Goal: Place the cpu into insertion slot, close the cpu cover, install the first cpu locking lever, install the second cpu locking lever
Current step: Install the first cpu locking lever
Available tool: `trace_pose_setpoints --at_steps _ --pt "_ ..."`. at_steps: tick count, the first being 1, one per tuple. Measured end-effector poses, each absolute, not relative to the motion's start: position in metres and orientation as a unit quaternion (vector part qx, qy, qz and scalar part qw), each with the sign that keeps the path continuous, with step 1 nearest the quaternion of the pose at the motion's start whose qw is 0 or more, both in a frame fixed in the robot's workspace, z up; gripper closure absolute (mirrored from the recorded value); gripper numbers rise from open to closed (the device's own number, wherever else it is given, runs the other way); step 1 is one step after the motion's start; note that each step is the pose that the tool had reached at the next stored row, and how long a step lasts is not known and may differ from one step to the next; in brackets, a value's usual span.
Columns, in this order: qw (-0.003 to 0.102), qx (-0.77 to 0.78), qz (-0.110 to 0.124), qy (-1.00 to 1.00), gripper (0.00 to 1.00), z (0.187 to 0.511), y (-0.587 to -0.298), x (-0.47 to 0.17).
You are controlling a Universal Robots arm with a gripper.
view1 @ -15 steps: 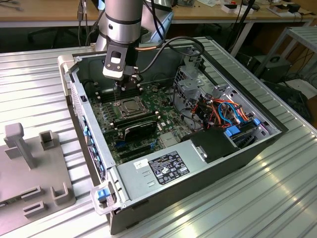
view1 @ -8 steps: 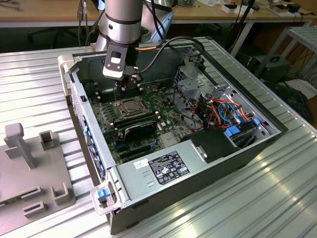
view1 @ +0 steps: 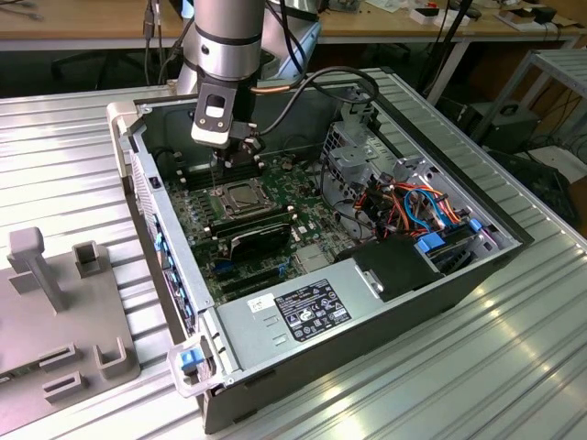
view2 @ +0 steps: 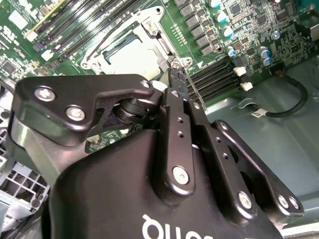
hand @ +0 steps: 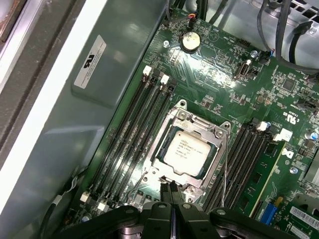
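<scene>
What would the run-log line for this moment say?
cpu: seated in insertion slot | cpu cover: down over cpu | gripper: fingers together, tips at cover's edge

Opened computer case [view1: 367, 353] on a ribbed metal table [view1: 440, 385].
The labelled grey power supply [view1: 303, 307] lies along the case's near wall. Just behind it sits a memory module [view1: 261, 234] on the green motherboard [view1: 193, 215]. Orange and blue cables [view1: 417, 206] tangle behind it toward the exterior view's right. A grey fixture plate [view1: 55, 321] sits well apart toward the exterior view's left.
</scene>
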State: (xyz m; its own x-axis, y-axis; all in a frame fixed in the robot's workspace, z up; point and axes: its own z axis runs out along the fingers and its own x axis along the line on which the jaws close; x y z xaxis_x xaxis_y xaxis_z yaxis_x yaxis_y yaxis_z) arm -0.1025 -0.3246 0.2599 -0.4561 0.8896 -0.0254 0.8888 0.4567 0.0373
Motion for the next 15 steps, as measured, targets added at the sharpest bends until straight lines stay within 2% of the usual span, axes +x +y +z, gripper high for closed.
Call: trace_pose_setpoints --at_steps 15 --pt "0.018 0.445 0.01 0.895 0.89 0.254 -0.325 -0.121"
